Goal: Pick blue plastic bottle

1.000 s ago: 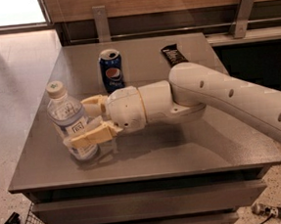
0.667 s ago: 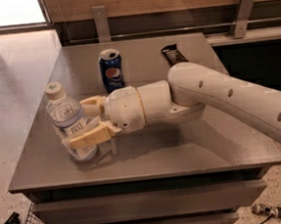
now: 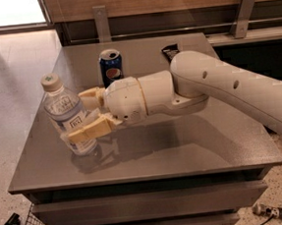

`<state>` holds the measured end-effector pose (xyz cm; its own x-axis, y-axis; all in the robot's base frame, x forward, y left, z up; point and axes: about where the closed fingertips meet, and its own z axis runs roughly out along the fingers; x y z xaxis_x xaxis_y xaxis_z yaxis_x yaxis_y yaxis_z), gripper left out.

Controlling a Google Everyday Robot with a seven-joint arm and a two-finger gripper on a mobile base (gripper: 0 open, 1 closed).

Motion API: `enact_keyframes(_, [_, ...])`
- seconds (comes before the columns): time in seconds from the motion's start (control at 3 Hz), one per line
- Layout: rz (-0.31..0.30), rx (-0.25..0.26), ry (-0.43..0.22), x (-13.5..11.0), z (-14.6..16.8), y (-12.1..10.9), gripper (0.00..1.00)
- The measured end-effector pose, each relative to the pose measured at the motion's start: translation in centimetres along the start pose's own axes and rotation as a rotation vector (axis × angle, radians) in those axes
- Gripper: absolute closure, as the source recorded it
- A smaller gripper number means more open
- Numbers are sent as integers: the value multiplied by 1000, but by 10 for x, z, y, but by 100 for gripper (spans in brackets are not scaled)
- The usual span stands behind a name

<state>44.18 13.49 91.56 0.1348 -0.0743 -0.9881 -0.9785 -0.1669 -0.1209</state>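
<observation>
1. You are watching the gripper reaching in from the right and hanging over the left part of the table, nearer the front-left corner than the far edge
2. Its two tan fingers are clamping the blue plastic bottle across the label, one on the far side and one on the near side, so it is grasping the bottle, not released
3. Change against a second ago: the white cap is sitting slightly higher and the bottle is leaning more, with the cap toward the left edge and the base toward the front edge
4. The base is looking as if it is just leaving the surface, with a shadow under it; you are not getting a clear view of any gap
5. Reading: the lift is beginning and the grasp is holding, but the pick is not yet clear of the table
6. The Pepsi can is standing well apart toward the far edge and is not being touched
7. Risk: the lean is suggesting the bottle is pivoting between the fingers, so you should be raising it slowly
</observation>
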Motion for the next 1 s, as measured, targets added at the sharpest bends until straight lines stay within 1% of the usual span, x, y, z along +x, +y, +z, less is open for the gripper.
enact_keyframes(0.33, [-37, 1, 22, -38, -9, -6, 100])
enact_keyframes(0.67, [-98, 12, 59, -92, -26, -16, 100])
enact_keyframes(1.0, [-121, 16, 72, -108, -30, -19, 100])
